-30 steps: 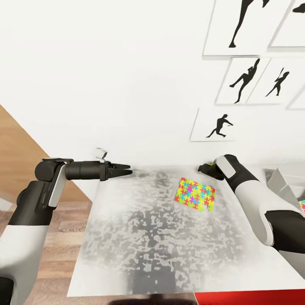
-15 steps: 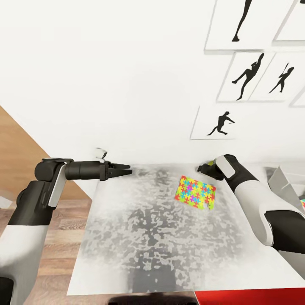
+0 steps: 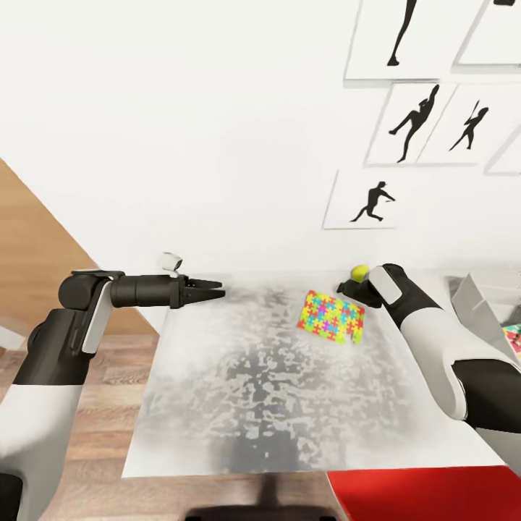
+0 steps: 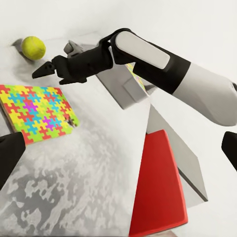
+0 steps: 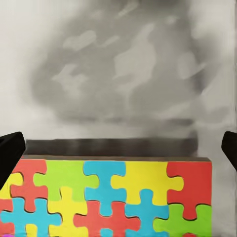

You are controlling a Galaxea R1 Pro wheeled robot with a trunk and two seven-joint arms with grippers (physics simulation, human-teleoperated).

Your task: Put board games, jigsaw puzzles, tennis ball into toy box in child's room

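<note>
A colourful jigsaw puzzle (image 3: 331,316) lies flat on the mottled grey table (image 3: 275,405), towards its far side. Just past the puzzle's far right corner hovers my right gripper (image 3: 343,288), open and holding nothing; its wrist view looks down on the puzzle's edge (image 5: 118,192). The yellow tennis ball (image 3: 359,272) rests right behind that gripper, near the wall, and also shows as the ball (image 4: 33,47) in the left wrist view. My left gripper (image 3: 217,294) hangs open and empty over the table's far left corner. The grey toy box (image 3: 474,300) stands at the table's right end.
A flat red surface (image 3: 427,496) lies beside the table's near right corner. Something colourful (image 3: 514,336) shows inside the toy box. Framed silhouette pictures (image 3: 369,202) hang on the white wall behind. Wooden floor (image 3: 108,405) lies left of the table.
The whole picture has shifted a little, so the camera moved. The tennis ball has come into view behind my right gripper. Both arms keep their poses.
</note>
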